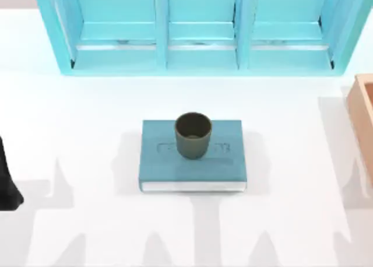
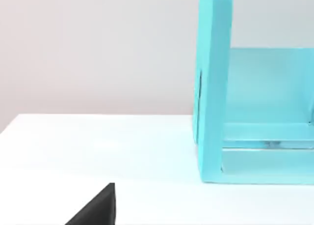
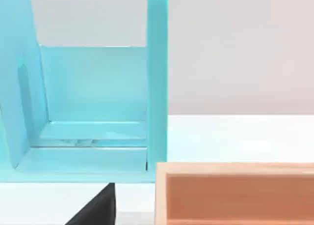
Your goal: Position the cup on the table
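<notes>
The small olive-brown cup (image 1: 193,135) stands upright on a teal book (image 1: 192,168), toward the book's far edge, at the middle of the white table (image 1: 81,121). Its dark inside faces up and nothing touches it. My left arm (image 1: 8,179) is a dark shape at the table's left edge, well away from the cup. A dark corner of the left gripper (image 2: 98,209) shows in the left wrist view. A similar dark corner of the right gripper (image 3: 98,208) shows in the right wrist view.
A light-blue shelf unit (image 1: 198,31) with three bays spans the back of the table. A tan wooden box (image 1: 362,121) sits at the right edge, close in front of the right wrist camera (image 3: 235,193). Bare tabletop surrounds the book.
</notes>
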You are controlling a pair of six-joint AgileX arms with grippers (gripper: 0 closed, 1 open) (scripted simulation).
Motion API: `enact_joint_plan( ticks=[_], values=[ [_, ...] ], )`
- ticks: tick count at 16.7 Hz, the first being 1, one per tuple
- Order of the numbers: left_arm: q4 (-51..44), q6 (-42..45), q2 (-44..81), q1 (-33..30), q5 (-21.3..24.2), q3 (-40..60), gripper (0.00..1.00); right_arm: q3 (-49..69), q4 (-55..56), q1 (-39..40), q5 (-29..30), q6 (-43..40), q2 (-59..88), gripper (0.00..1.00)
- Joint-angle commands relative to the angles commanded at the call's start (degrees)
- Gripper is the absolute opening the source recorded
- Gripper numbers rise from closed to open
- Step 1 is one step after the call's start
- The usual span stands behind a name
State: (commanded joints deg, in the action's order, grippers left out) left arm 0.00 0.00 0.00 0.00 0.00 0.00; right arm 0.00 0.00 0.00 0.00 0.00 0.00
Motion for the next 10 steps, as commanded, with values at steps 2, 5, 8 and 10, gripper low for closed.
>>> enact_joint_plan(
  ticks=[2,5,8,10],
  values=[
    [0.0,0.0,0.0,0.0,0.0,0.0,1.0,0.0,0.0,0.0,0.0,0.0,0.0,1.0],
    [0.0,0.0,0.0,0.0,0.0,0.0,1.0,3.1,-2.4,1.9,-0.7,0.9,2.8,1.0],
    [0.0,0.0,0.0,0.0,0.0,0.0,1.0,11.8,-8.5,6.7,-2.0,3.4,10.7,1.0],
    [0.0,0.0,0.0,0.0,0.0,0.0,1.0,20.5,-14.2,10.8,-3.1,5.8,18.6,1.0]
  ],
)
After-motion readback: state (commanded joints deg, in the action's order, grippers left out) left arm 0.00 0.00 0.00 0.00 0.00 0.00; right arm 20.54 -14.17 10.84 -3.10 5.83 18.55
